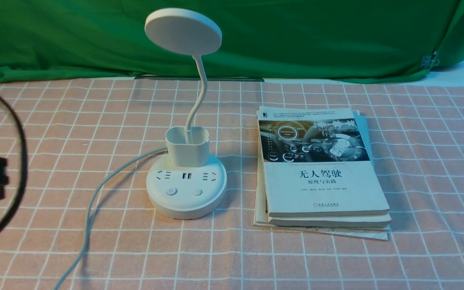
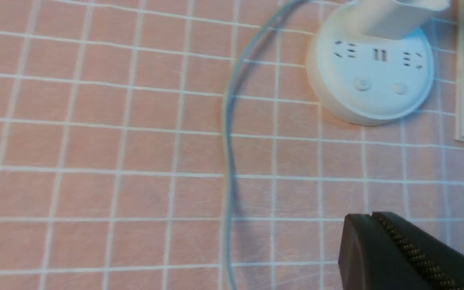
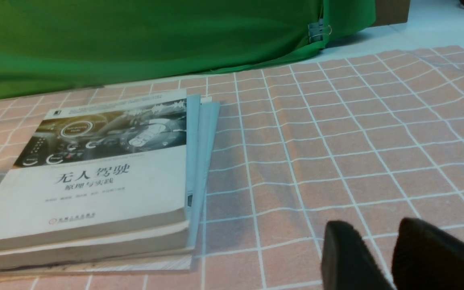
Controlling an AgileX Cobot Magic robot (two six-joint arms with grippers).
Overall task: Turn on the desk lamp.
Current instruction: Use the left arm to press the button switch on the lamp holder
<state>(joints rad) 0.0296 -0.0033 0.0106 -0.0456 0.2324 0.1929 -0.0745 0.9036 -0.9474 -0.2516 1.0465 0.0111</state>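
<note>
Left end effector (image 2: 371, 213), fingers together, seems mid-approach; next, press the power button (image 1: 171, 191), frame's lower left.

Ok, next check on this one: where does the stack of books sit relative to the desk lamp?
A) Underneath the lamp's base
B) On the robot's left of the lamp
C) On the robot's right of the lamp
C: in the front view the stack of books lies to the right of the desk lamp, with checked cloth showing between them.

white desk lamp (image 1: 187, 185), upright, disc head tilted
</note>
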